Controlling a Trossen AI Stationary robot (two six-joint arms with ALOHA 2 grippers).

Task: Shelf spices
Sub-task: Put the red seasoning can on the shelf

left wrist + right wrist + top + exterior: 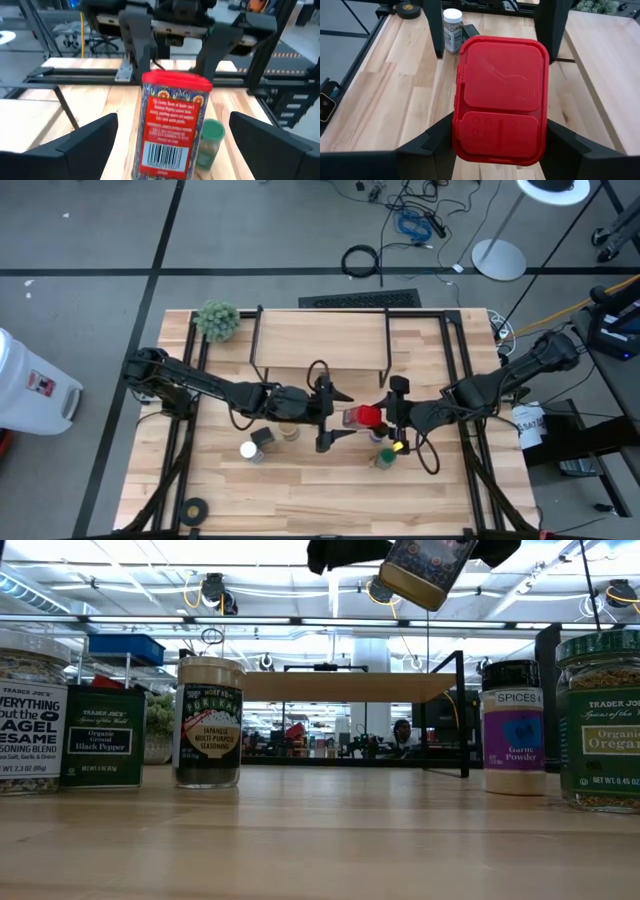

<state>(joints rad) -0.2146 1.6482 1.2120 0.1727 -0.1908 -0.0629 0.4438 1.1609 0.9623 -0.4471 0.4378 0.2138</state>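
Observation:
The red tin (362,416) hangs above the table's middle, in front of the shelf (320,340), with my right gripper (500,122) shut on it. My left gripper (172,119) faces it from the table's left, open, one finger on either side of the tin's bottom end, with a gap on both sides. Other spices stand on the table below: a white-lidded jar (248,449), a dark-lidded jar (263,437) and a green-lidded jar (385,458). In the low view the tin (425,570) shows tilted at the top edge. My right gripper pinches the red tin between its two fingers (432,145) by the two wide sides at the lid end (150,82). The fingers come slanting down from the table's right. The tin is lifted clear and tilted, its bottom end toward my left gripper.
The low view shows a bagel-seasoning jar (30,720), a black pepper tin (100,735), a Japanese seasoning jar (208,722), garlic powder (513,728) and oregano (600,720). A fuzzy green plant ball (217,320) sits far left and a black tape roll (195,508) near left.

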